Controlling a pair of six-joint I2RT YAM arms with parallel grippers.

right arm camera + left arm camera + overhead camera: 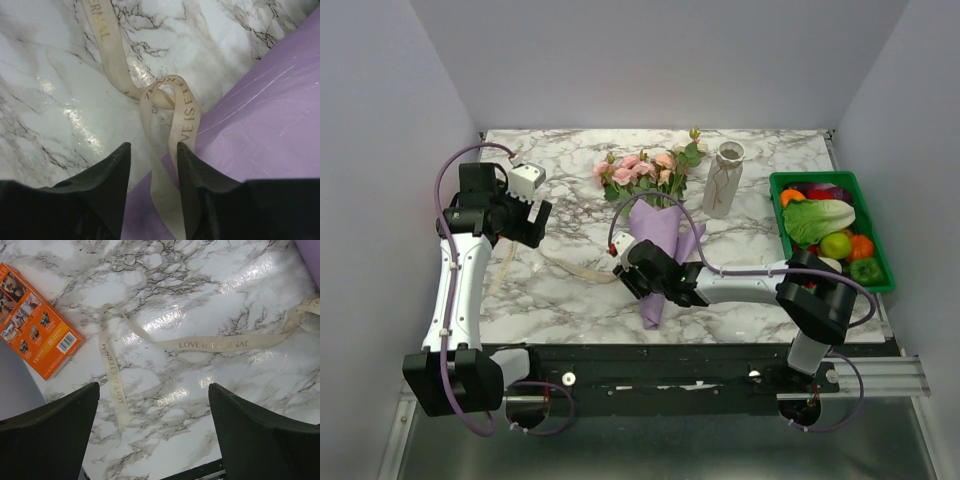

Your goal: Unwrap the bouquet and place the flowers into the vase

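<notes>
1. Currently, the bouquet (660,240): lying flat mid-table (570,200), flower heads toward the far edge, tip toward me.
2. Ribbon (212,344): beige, gold lettering, loose; one loop rests against the paper, the rest trails left across the marble. I judge the untying largely done.
3. Paper cone (265,125): purple, wrapped round the stems. Unwrapping proper not yet done.
4. The flowers (642,168): pink, peach and cream heads bunched at the cone's mouth; none out.
5. The vase (722,180): upright, just right of the flower heads, nothing in it that I can see.
6. Right gripper (153,150): low over the cone's edge, jaws half-narrowed either side of a ribbon strand, a gap showing on one side; I cannot confirm a pinch.
7. Left gripper (153,387): jaws wide, nothing between them, hovering above the ribbon's far end near an orange box (40,335).
8. Green crate (820,176): vegetables, right side, not part of the job.
9. Outstanding, in my estimate: clear the ribbon, open the paper, lift the stems, seat them in the vase
</notes>
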